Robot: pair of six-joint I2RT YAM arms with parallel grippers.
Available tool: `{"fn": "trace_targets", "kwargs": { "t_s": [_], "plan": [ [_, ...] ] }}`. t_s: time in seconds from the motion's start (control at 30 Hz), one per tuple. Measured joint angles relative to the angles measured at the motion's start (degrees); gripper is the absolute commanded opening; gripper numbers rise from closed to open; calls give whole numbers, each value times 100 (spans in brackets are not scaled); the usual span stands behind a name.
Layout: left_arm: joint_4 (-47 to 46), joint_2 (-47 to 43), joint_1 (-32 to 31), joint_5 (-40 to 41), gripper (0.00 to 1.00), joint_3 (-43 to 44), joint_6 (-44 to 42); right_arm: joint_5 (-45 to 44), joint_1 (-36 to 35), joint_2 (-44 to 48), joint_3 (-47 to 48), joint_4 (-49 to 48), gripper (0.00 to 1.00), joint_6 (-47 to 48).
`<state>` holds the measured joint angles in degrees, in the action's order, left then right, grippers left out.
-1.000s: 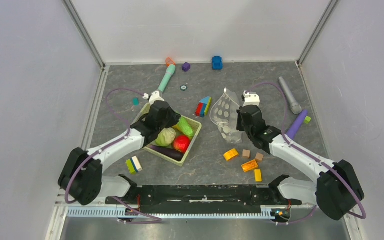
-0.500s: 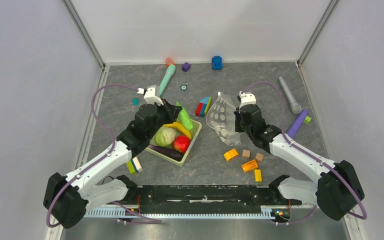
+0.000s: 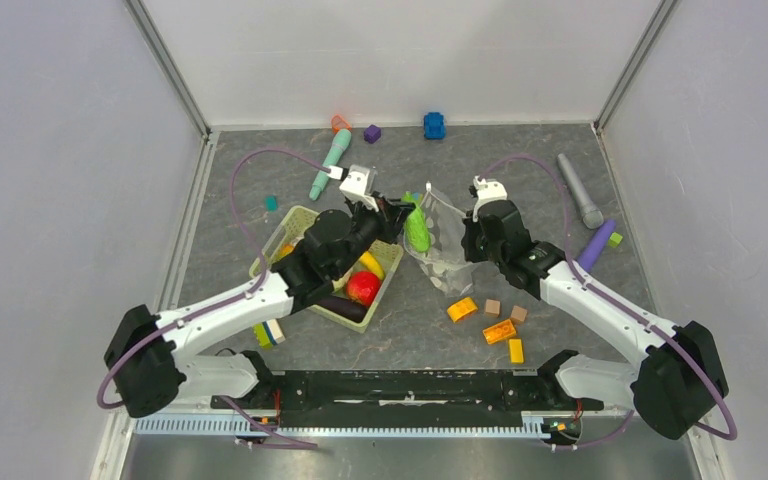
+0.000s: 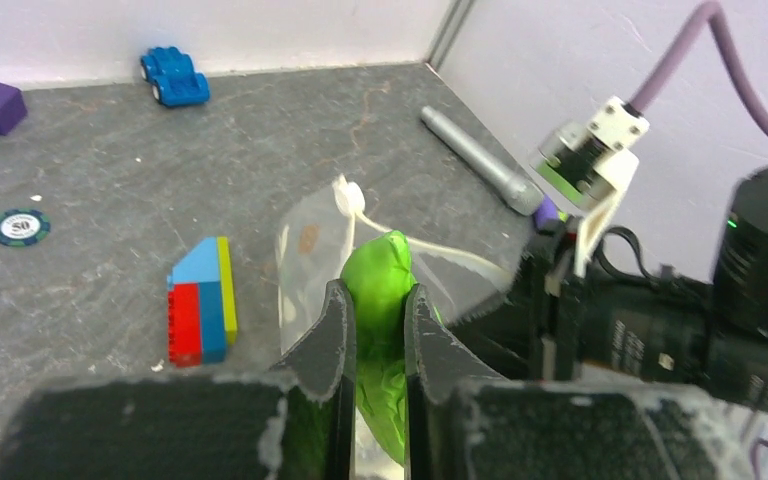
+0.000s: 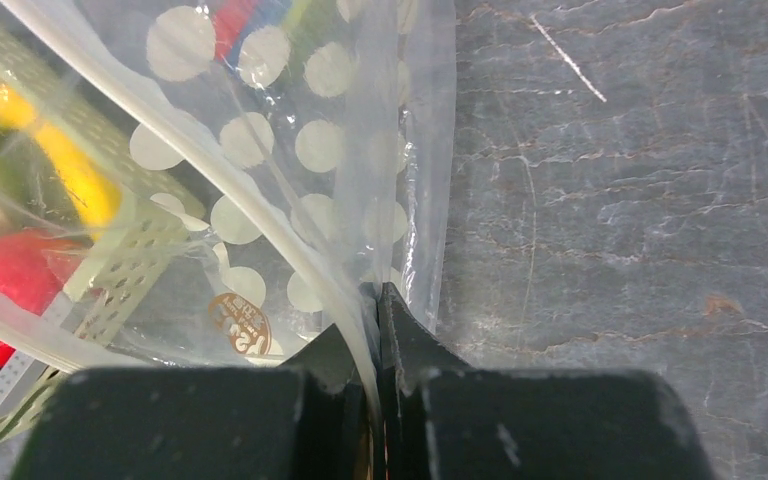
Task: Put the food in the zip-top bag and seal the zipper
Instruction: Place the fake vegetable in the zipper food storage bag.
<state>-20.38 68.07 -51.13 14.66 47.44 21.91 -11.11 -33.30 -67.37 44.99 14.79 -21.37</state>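
My left gripper (image 3: 407,215) is shut on the green cucumber (image 3: 417,228), held in the air at the open mouth of the clear dotted zip-top bag (image 3: 447,240). In the left wrist view the cucumber (image 4: 380,300) sits between my fingers (image 4: 332,330) just before the bag (image 4: 310,255). My right gripper (image 3: 472,243) is shut on the bag's edge, pinching the whitish zipper strip (image 5: 290,255) and holding the bag (image 5: 350,150) up. The red tomato (image 3: 363,288), dark eggplant (image 3: 335,305) and a yellow piece (image 3: 371,264) lie in the pale green basket (image 3: 386,272).
A red-blue-yellow block stack (image 4: 200,312) lies left of the bag. Orange, yellow and tan blocks (image 3: 500,330) lie near the right arm. A teal stick (image 3: 328,163), blue toy car (image 3: 434,124), purple cube (image 3: 372,133), grey cylinder (image 3: 580,190) and purple stick (image 3: 594,248) lie further out.
My left gripper has lifted the cucumber out of the basket and carried it right to the bag's mouth. My right gripper has raised the bag's edge slightly.
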Motion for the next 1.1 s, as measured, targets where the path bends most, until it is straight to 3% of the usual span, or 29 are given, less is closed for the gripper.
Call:
{"fn": "trace_targets", "kwargs": {
  "t_s": [0.47, 0.7, 0.83, 0.93, 0.97, 1.1],
  "plan": [
    [-1613, 1384, -356, 964, 2, 136, -555, 601, -11, 127, -26, -271, 5, -466],
    [-1685, 2065, -616, 1298, 3, 205, -772, 706, -26, 420, -256, -704, 5, -608],
    [-1657, 2199, -678, 1386, 23, 247, -769, 754, -26, 562, -398, -892, 5, -671],
    [-1554, 2334, -695, 1394, 55, 356, -787, 772, -26, 599, -452, -1021, 5, -691],
    [-1521, 2389, -699, 1397, 71, 393, -793, 774, -26, 603, -470, -1049, 5, -693],
    [-1239, 2535, -732, 1403, 91, 577, -807, 782, -26, 603, -527, -1139, 5, -713]
  ]
}}
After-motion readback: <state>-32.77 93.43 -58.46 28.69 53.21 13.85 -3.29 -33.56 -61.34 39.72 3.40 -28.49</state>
